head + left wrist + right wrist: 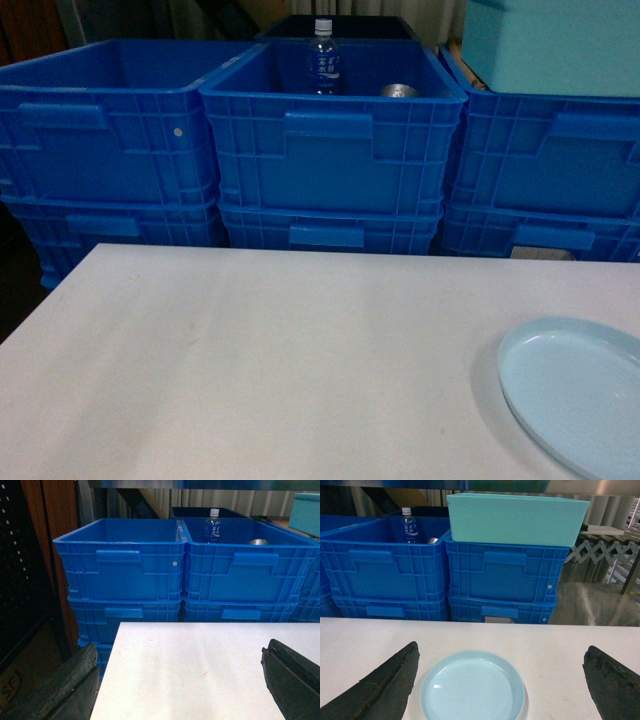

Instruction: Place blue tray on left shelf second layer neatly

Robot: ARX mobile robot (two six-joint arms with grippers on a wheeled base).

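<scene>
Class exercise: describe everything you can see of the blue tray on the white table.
The blue tray is a shallow, round, pale sky-blue dish of glossy plastic with a raised rim. It is empty and lies flat, right side up, on the white table, at the right near corner in the head view. The right gripper is open but still away from it, not touching.

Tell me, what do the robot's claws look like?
Only the fingers show, in the wrist cameras. The left gripper has two thick black fingers with a rough, worn-looking surface. The right gripper has the same kind of black fingers, long and tapering toward a point. No cables or markings show, and the arms are out of view.
</scene>
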